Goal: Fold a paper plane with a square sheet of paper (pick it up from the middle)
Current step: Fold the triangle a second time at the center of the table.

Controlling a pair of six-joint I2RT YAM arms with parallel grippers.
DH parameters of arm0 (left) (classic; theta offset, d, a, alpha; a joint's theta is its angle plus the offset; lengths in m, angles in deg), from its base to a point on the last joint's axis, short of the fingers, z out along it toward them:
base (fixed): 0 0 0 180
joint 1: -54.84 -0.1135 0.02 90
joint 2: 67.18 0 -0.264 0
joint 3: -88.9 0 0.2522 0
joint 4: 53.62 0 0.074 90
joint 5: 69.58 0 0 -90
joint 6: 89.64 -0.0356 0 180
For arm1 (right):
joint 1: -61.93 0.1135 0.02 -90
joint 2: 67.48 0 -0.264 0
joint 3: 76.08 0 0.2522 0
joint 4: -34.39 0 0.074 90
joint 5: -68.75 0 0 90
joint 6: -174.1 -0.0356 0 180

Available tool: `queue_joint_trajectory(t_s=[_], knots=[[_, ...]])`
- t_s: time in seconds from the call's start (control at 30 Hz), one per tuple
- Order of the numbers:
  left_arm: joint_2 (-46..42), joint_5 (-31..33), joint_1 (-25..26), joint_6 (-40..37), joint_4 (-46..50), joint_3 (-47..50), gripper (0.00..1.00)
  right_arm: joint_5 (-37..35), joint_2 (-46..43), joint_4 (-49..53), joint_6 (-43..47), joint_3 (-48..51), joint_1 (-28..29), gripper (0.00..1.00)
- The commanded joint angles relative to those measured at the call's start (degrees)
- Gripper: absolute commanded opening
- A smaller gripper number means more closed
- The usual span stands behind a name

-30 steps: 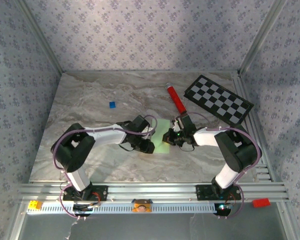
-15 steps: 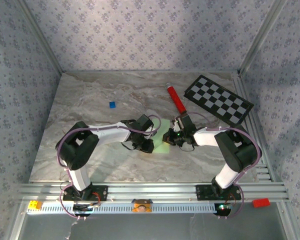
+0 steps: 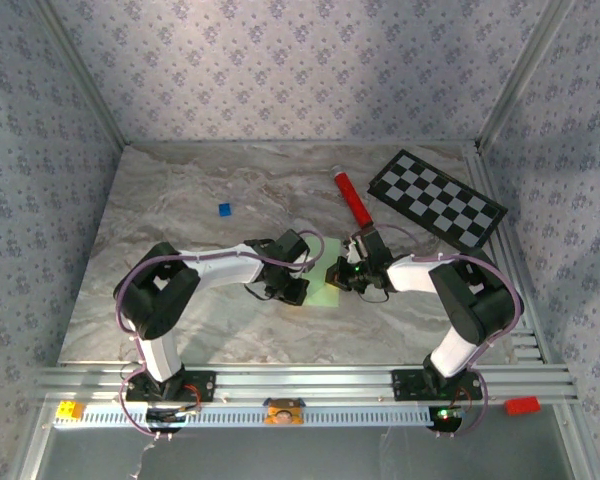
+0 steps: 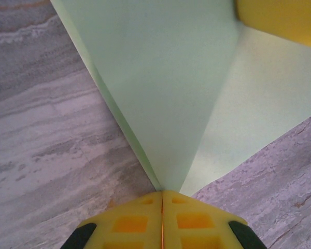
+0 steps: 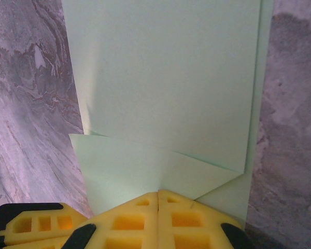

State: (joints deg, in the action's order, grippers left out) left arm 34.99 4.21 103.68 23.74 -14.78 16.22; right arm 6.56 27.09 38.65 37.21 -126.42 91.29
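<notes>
The square sheet of paper [image 3: 327, 283], pale green and partly folded, lies at mid-table between the two arms. My left gripper [image 3: 300, 291] is at its left side. In the left wrist view its jaws [image 4: 161, 193] are pressed together on a pointed corner of the sheet [image 4: 166, 93], which rises from them as a flap. My right gripper [image 3: 338, 274] is at the sheet's right side. Its jaws [image 5: 158, 193] are shut on the edge of a folded flap [image 5: 145, 166], with the flat sheet [image 5: 166, 72] beyond. No finished paper plane is in view.
A red tube [image 3: 354, 200] lies behind the right gripper. A black-and-white checkerboard [image 3: 437, 198] sits at the back right, and a tiny blue square [image 3: 224, 209] at the back left. The marble tabletop [image 3: 194, 323] is walled on three sides.
My left gripper has shut on the sheet's corner, and its arm has edged slightly right. The right gripper has stayed shut in place.
</notes>
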Motion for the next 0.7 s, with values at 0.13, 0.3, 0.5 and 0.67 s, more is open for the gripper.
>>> queue_joint_trajectory(t_s=[0.13,0.3,0.5,0.67], knots=[[-1.77,-0.18,1.35,0.26,0.32,0.75,0.09,-2.82,1.39,4.42,1.47,0.75,-0.77,0.02],[-6.37,1.84,1.08,1.49,0.22,1.46,0.14,0.16,0.59,4.77,4.35,-0.77,-1.24,0.03],[-7.58,0.89,-0.54,2.65,-1.62,-1.02,0.15,2.98,-2.34,5.66,6.97,-3.92,-1.11,0.08],[-4.11,-2.07,-2.12,1.63,-2.85,-5.65,0.15,-1.75,-9.07,9.46,5.64,-2.83,-1.15,0.16]])
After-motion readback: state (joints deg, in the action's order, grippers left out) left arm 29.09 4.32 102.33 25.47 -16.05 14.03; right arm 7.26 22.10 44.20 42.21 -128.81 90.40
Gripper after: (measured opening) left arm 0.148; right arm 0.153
